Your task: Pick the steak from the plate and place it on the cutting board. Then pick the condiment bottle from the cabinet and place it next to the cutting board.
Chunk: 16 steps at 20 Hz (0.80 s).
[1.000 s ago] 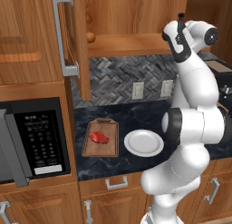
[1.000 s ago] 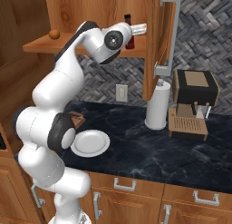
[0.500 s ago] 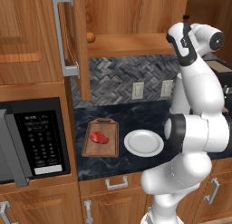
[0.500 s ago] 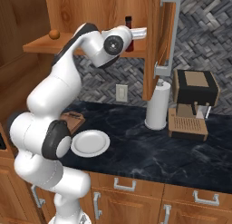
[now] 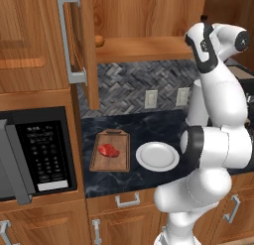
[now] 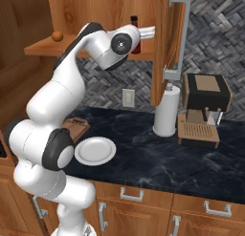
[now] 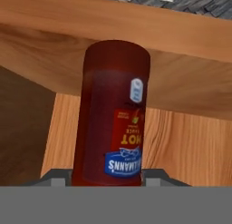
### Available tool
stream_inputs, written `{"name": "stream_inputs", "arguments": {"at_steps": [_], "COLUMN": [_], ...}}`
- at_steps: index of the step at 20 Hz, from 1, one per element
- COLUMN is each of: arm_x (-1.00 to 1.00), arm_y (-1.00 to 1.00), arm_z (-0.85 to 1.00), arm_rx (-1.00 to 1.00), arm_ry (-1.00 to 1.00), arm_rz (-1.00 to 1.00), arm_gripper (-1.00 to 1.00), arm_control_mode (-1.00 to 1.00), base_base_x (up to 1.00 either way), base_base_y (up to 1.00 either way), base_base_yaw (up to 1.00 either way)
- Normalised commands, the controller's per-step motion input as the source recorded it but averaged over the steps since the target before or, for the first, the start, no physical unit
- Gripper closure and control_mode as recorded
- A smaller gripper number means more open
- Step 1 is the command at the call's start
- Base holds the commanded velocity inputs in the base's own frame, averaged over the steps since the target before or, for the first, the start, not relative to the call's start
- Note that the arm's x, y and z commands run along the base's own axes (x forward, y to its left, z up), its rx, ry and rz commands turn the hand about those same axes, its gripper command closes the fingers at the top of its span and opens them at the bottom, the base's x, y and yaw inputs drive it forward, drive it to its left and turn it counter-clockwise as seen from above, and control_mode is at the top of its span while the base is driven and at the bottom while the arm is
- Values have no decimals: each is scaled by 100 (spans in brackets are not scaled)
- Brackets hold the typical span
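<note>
fingers (image 7: 108,175): closed on the bottle, one grey tip showing at each side of it in the hand view
bottle (image 7: 112,114): dark red-brown, red and blue label, fills the middle of the hand view and appears upside down there; wooden shelf surface and cabinet back wall around it. In the right base view its dark top (image 6: 134,21) sticks up just behind the arm's wrist, inside the cabinet
cabinet (image 5: 144,16): door open, swung out toward the camera, long grey handle (image 5: 67,35) on it; in the right base view the door (image 6: 174,44) hangs to the right of the wrist
shelf (image 5: 144,46): wooden; small round brown thing (image 5: 99,40) sits at its left end, well apart from the hand
arm (image 5: 218,115): reaches up from the base, wrist at shelf level, hand inside the cabinet opening
steak (image 5: 108,150): lies flat on the board, left of centre
board (image 5: 111,151): on the desk, dark handle end toward the wall, just left of the plate, not touching it
plate (image 5: 158,156): white, bare, on the desk beside the board; just right of the arm's elbow in the right base view
desk (image 6: 158,154): dark marbled top
microwave (image 5: 34,154): black, left of the board, door shut
towel roll (image 6: 167,111): upright on the desk below the cabinet door
coffee machine (image 6: 203,111): just right of the roll
</note>
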Motion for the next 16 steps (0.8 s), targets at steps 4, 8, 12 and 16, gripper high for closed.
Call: {"name": "stream_inputs", "arguments": {"at_steps": [4,8,12,16], "arm_x": [-33,-45,-46,-45], "arm_y": [25,25,32,33], "arm_z": [22,6,0,0], "arm_rx": [7,10,12,12], "arm_ry": [7,4,1,0], "arm_rz": [0,0,0,-1], "arm_gripper": [100,100,100,100], "arm_control_mode": [-100,-100,-100,-100], "base_base_x": [0,0,0,0], "base_base_y": [0,0,0,0], "base_base_yaw": [0,0,0,0]}}
